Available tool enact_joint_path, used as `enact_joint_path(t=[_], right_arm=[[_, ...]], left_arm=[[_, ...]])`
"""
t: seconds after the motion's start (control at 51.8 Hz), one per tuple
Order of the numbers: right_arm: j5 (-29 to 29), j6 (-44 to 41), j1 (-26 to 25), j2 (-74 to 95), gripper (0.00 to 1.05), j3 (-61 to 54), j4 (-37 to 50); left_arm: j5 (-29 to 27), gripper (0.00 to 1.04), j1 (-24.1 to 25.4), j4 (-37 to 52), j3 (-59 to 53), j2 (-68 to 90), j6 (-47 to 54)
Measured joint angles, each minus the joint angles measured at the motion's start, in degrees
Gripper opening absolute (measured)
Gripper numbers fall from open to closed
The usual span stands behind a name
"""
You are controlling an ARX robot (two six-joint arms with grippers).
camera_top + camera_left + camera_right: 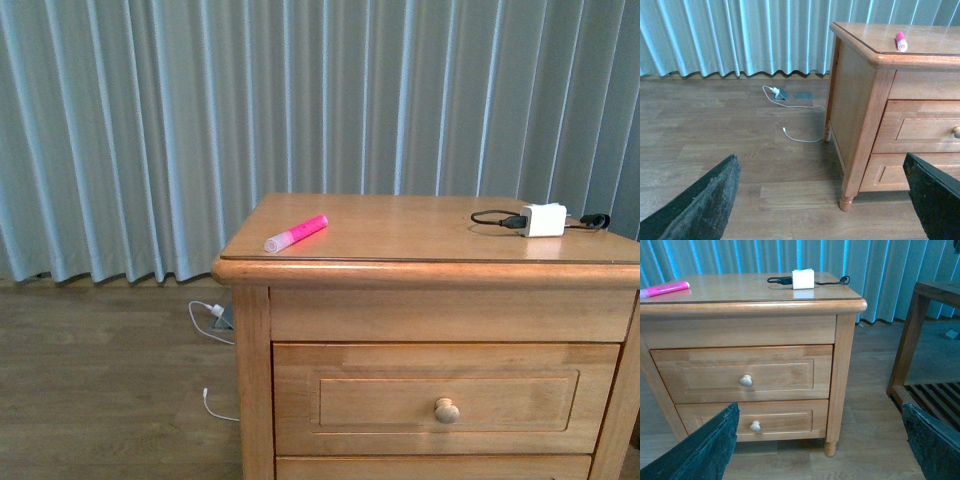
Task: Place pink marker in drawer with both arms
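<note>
The pink marker [296,233] lies flat on the nightstand [400,225] top, toward the ten o'clock corner in the front view, its pale cap pointing to about eight o'clock. The white charger [545,219] sits well apart at two o'clock. Below, the drawer [300,398] is closed. The left gripper [820,162] and right gripper [820,410] hang clear of the wood, fingers spread wide, holding nothing. A white cable [801,141], perhaps a phone lead, trails on the floor.
</note>
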Motion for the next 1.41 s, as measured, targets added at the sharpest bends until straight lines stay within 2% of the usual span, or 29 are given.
enact_joint_path(t=[0.695,0.791,0.868,0.984,1.177,1.409], right_arm=[[0.0,0.2,0.0,0.2,0.96,0.0,-0.3],[0.0,2.6,0.5,7.7,0.96,5.4,-13.4],[0.7,3.7,2.3,13.5,0.96,6.7,-15.5],[3.2,4.8,6.5,21.4,0.96,7.9,-10.8],[6.8,7.3,13.7,43.1,0.96,11.6,4.0],[9.1,9.3,14.9,66.1,0.96,19.9,15.8]], left_arm=[[0.0,0.99,0.0,0.0,0.0,0.0,0.0],[0.0,0.99,0.0,0.0,0.0,0.0,0.0],[0.0,0.99,0.0,0.0,0.0,0.0,0.0],[0.0,0.99,0.0,0.0,0.0,0.0,0.0],[0.0,0.99,0.0,0.0,0.0,0.0,0.0],[0.0,0.99,0.0,0.0,0.0,0.0,0.0]])
